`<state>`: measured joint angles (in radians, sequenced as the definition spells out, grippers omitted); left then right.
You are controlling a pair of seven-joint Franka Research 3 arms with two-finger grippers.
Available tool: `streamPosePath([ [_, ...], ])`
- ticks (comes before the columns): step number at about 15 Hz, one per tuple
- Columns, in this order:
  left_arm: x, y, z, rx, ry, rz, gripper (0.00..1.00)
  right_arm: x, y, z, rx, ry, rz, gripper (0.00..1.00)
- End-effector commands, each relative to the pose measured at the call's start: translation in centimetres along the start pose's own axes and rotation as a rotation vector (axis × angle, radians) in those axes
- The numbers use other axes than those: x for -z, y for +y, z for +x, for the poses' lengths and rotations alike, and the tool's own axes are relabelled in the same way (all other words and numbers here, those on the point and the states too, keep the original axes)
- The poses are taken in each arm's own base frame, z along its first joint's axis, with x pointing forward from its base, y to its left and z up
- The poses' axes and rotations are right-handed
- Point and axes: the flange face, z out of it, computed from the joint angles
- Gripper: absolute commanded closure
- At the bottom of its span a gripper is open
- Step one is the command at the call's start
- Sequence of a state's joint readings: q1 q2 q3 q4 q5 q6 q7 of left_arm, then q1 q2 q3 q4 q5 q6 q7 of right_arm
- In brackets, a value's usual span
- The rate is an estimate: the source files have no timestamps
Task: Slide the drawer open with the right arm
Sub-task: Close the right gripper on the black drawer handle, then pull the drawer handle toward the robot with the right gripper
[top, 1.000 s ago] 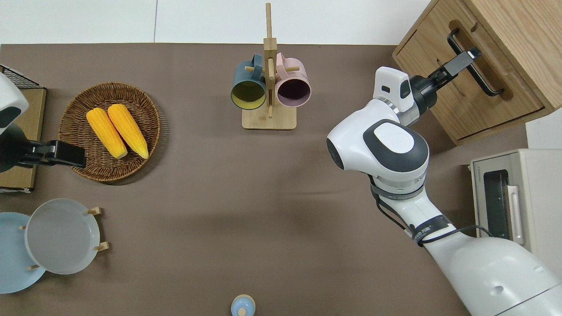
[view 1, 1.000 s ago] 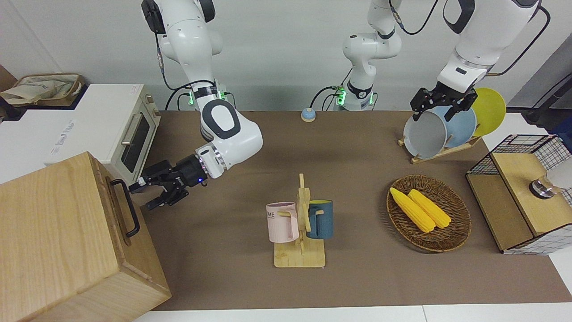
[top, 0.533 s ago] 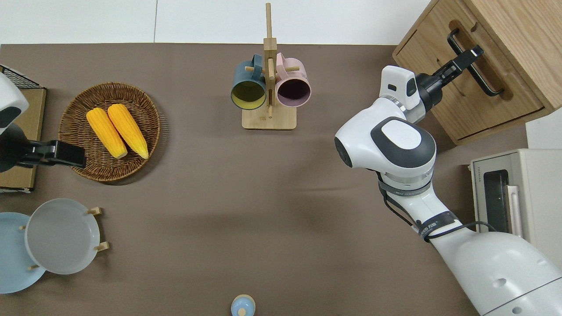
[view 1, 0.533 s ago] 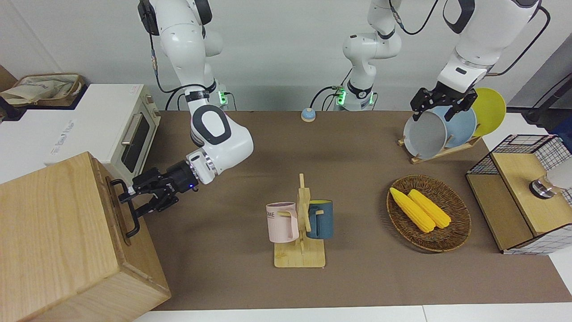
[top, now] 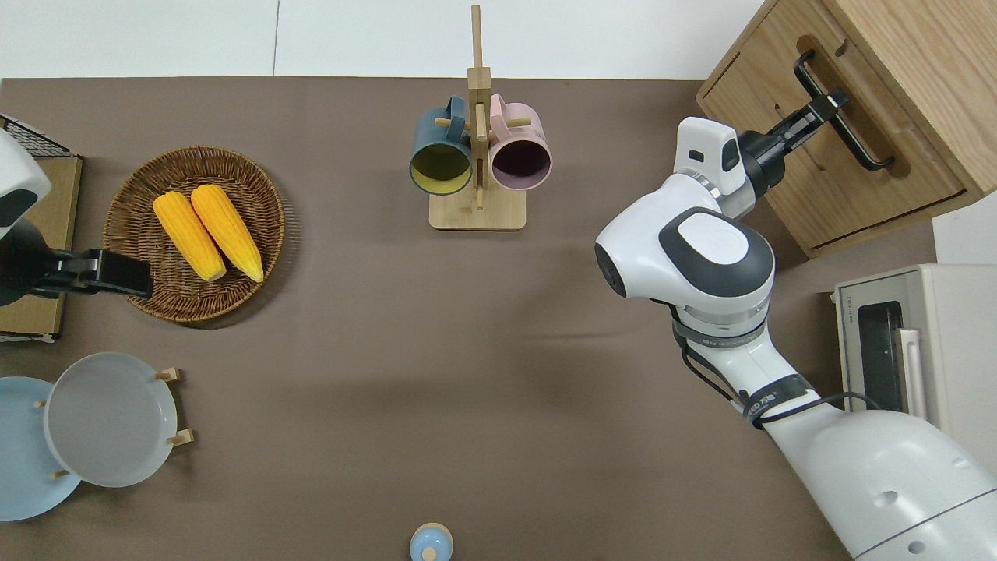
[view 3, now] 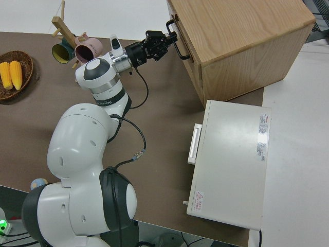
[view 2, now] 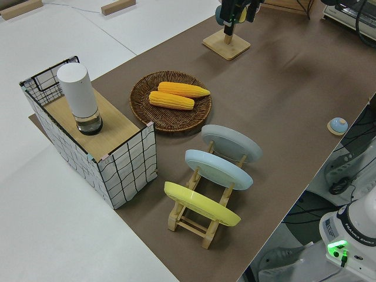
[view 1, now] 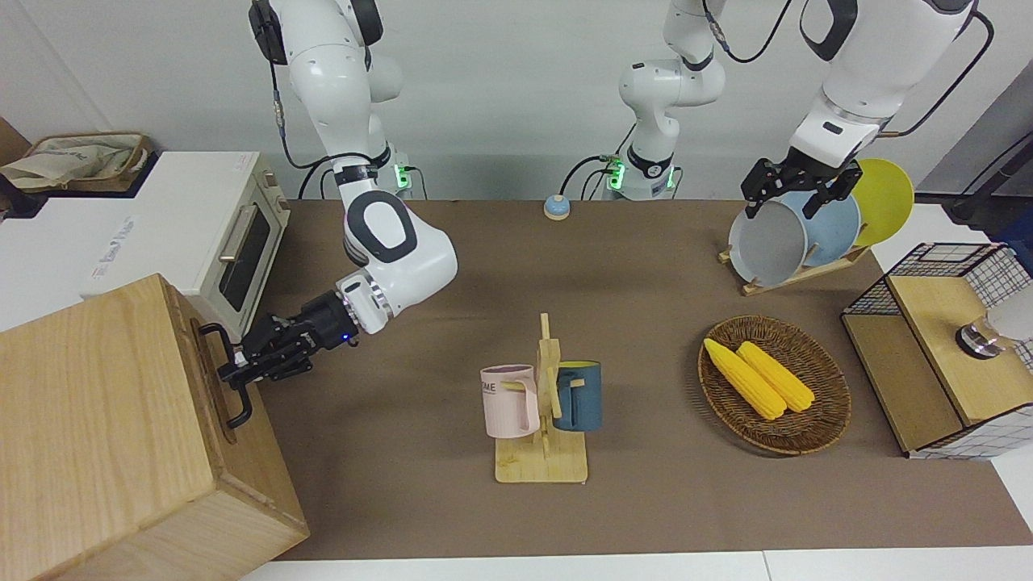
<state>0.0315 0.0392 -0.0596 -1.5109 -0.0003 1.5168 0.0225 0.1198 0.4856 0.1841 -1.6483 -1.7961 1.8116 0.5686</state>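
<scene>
The pale wooden cabinet (view 1: 105, 420) stands at the right arm's end of the table. Its drawer (top: 911, 187) is flush with the cabinet front and carries a black bar handle (view 1: 239, 401), which also shows in the overhead view (top: 857, 140). My right gripper (view 1: 233, 372) reaches level toward the cabinet front and is shut on the middle of the handle; it also shows in the overhead view (top: 830, 104) and the right side view (view 3: 172, 38). A blue light glows at its wrist. My left arm is parked, its gripper (view 1: 799, 194) open.
A white toaster oven (view 1: 230, 234) stands beside the cabinet, nearer to the robots. A wooden mug rack (view 1: 542, 420) holds a pink and a blue mug at mid-table. A basket of corn (view 1: 773, 383), a plate rack (view 1: 795, 234), a wire-mesh rack (view 1: 940, 347) and a small bell (view 1: 556, 207) lie toward the left arm's end.
My right gripper moved up to the cabinet front, put its open fingers around the bar handle and shut on it. The drawer has not moved. The left arm stayed still.
</scene>
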Motion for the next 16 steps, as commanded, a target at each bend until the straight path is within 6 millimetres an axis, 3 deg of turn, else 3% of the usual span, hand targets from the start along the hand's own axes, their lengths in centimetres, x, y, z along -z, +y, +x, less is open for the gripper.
streamPosePath([
  [1,0.4,-0.1,0.1,-0.011,-0.005,0.016,0.01,0.0,0.1,0.3,0.004,0.017,-0.022,1.0],
  [3,0.3,-0.1,0.1,-0.011,-0.007,0.016,0.01,0.8,0.1,0.6,0.004,0.021,-0.018,1.0],
  [7,0.4,-0.1,0.1,-0.011,-0.005,0.016,0.01,4.7,0.6,1.7,-0.006,0.029,0.004,1.0],
  [12,0.3,-0.1,0.1,-0.011,-0.007,0.016,0.01,10.9,0.8,3.2,-0.005,0.038,0.008,1.0],
  [16,0.3,-0.1,0.1,-0.011,-0.007,0.016,0.01,17.2,0.6,3.8,-0.008,0.036,0.025,1.0],
])
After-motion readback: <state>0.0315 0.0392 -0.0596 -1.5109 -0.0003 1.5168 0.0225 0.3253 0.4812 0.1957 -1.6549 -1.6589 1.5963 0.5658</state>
